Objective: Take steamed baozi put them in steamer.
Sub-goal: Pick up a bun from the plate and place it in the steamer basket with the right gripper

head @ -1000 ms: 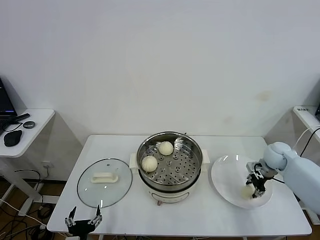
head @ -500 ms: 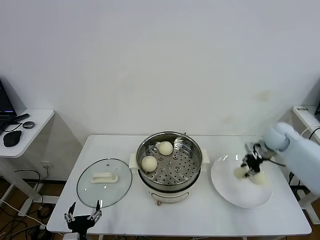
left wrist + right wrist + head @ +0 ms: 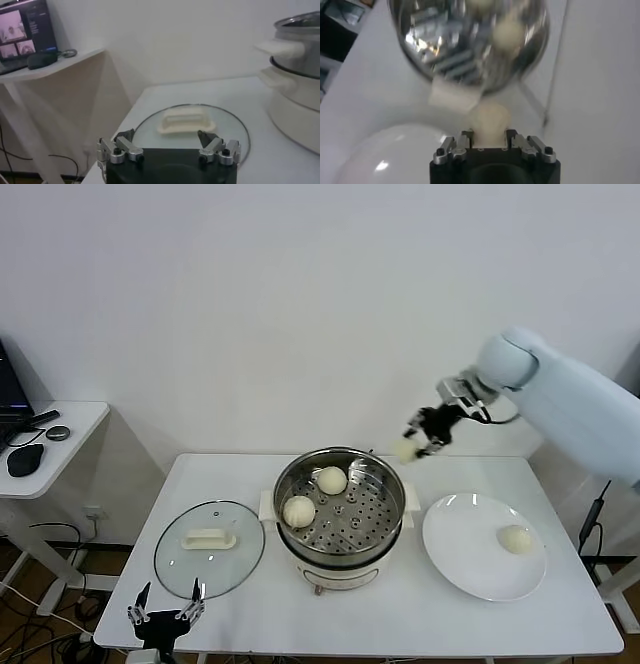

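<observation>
At the table's near-left edge, about seven o'clock from the steamer, my left gripper (image 3: 166, 618) hangs idle with its jaws spread wide and nothing between them; the glass lid (image 3: 209, 548) lies flat on the table just beyond it.

In the middle stands the steamer (image 3: 340, 506), two baozi already on its perforated tray: one (image 3: 298, 511) toward nine o'clock, another (image 3: 332, 480) toward eleven.

Up in the air off the steamer's two o'clock rim is my right gripper (image 3: 422, 436), jaws drawn in narrow on a third baozi (image 3: 405, 450). From my wrist I see the bun (image 3: 489, 122) bulging out past my fingertips. I judge it light, soft and easily dented, its skin smooth and perhaps a little tacky, so a gentle pinch across its widest middle suits it best; a harder squeeze would crease the dough.

Farthest right, the last baozi (image 3: 515, 539) rests on the white plate (image 3: 461, 550), toward its three o'clock side.
</observation>
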Controlling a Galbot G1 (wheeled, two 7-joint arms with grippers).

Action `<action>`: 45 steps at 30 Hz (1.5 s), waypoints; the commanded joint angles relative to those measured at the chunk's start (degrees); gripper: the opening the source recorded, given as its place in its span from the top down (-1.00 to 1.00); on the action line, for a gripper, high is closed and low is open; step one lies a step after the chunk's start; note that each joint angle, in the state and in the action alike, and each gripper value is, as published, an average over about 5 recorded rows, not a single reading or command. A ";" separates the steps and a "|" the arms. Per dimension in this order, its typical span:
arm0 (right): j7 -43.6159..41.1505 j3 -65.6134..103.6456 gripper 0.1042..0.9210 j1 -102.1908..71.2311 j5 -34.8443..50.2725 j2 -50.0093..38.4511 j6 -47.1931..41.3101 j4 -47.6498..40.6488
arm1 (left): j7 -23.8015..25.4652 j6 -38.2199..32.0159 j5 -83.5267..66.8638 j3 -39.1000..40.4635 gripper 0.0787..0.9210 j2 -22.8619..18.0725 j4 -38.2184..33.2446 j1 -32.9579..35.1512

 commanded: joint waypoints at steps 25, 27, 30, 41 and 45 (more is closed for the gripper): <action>7.99 -18.23 0.17 -0.83 -22.24 18.00 29.20 10.70 | -0.36 -0.08 -0.13 1.41 -0.77 -1.26 -2.76 -0.36; 7.89 -18.32 0.18 -0.98 -22.09 18.43 29.35 10.44 | -0.34 -0.07 -0.16 1.33 -0.77 -1.23 -2.66 -0.53; 7.53 -18.45 0.17 -1.00 -22.12 18.78 29.53 10.16 | -0.27 -0.03 -0.29 1.22 -0.77 -1.17 -2.64 -0.71; 4.09 -18.91 0.15 -0.35 -21.88 17.65 25.16 11.67 | -0.22 0.01 -0.59 1.29 -0.77 -1.17 -1.87 -1.42; 2.76 -18.35 -0.02 0.43 -21.34 16.86 20.40 12.92 | -0.17 0.05 -0.66 1.28 -0.77 -1.17 -1.75 -1.58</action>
